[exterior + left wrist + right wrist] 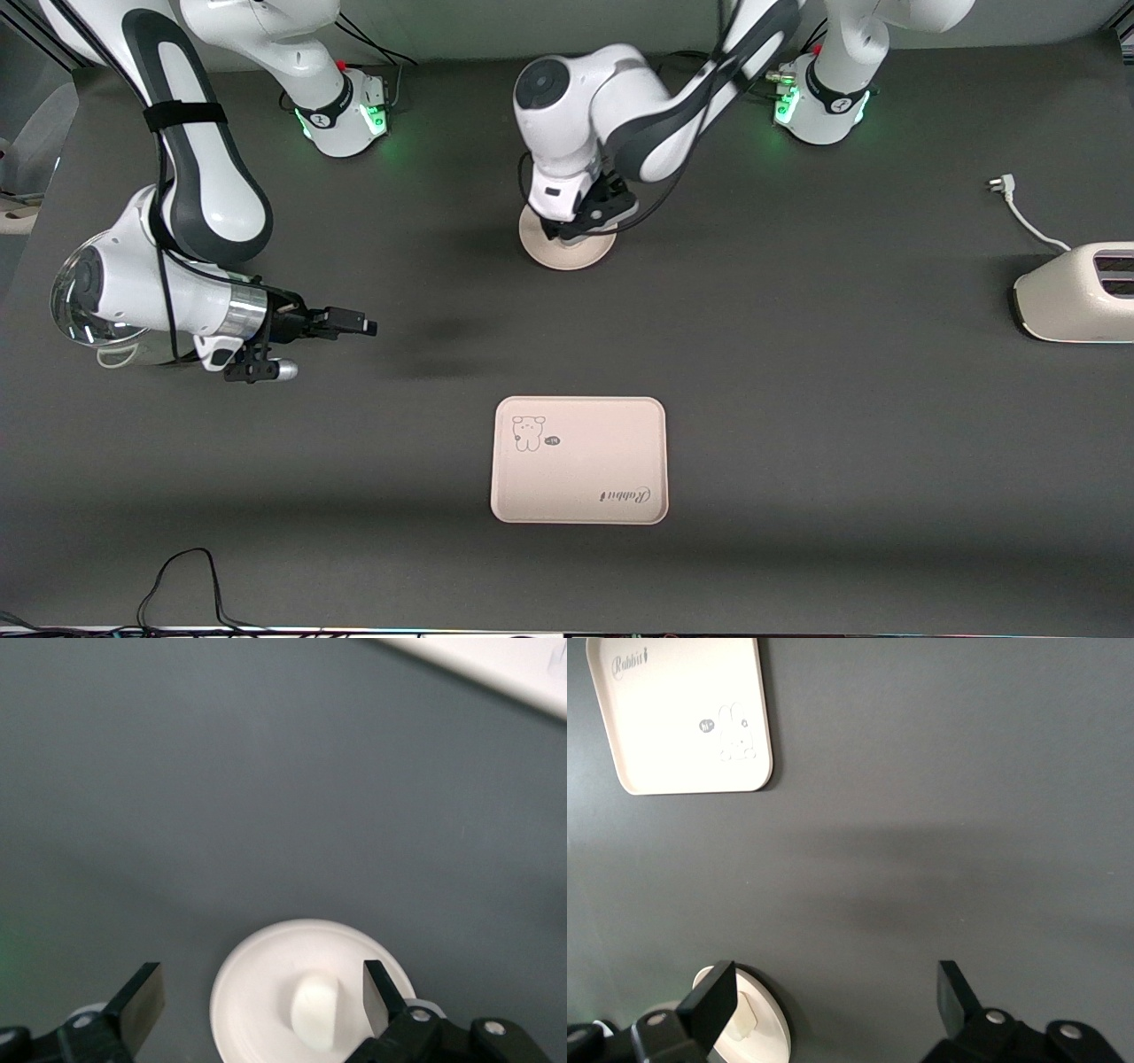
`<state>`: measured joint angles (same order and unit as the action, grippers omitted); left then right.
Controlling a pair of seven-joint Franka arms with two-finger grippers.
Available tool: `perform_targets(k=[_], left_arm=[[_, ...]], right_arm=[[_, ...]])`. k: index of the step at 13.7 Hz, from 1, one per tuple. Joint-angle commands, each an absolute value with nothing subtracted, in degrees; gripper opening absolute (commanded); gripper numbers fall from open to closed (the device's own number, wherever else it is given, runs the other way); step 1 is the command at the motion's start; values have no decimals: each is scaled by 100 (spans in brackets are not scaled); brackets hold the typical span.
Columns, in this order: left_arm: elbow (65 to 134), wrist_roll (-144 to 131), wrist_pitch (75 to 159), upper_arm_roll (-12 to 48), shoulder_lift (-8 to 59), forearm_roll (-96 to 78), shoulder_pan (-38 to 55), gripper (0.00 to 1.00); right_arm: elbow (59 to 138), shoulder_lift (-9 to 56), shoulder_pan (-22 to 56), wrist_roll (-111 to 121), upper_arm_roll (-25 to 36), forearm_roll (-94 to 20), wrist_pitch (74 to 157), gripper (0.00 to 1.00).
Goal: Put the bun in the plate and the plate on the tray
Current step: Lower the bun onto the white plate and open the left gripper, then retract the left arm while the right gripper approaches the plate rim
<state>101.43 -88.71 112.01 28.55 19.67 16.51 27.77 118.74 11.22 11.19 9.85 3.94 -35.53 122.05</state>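
Tray (578, 461) bare; bun (316, 1009) on plate (257, 992), left wrist only

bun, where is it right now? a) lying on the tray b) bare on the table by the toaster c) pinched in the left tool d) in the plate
d: the bun lies in the plate under the open left tool, touched by neither finger, while the tray, nearer the front camera, holds nothing.
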Motion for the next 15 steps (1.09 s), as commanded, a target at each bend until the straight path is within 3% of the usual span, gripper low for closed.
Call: perform_targets(k=[1, 5, 10, 13, 15], left_arm=[[10318, -8185, 11013, 2865, 1303, 1652, 2016, 100], [10134, -6895, 10214, 2813, 608, 1468, 926, 100], [10142, -4041, 9563, 2795, -280, 390, -778, 100], [10134, -2430, 9492, 2568, -308, -43, -1458, 100], [10116, -1526, 9422, 2042, -421, -96, -1503, 100]], right_arm=[[12637, 730, 1624, 1230, 439, -3989, 12996, 100], [13112, 843, 2590, 1248, 439, -4708, 14183, 100], [13437, 932, 3286, 1518, 439, -5562, 14502, 100], [13833, 1036, 3479, 2842, 448, -7008, 14668, 100], [13922, 1325, 3804, 3688, 448, -8063, 14966, 100]])
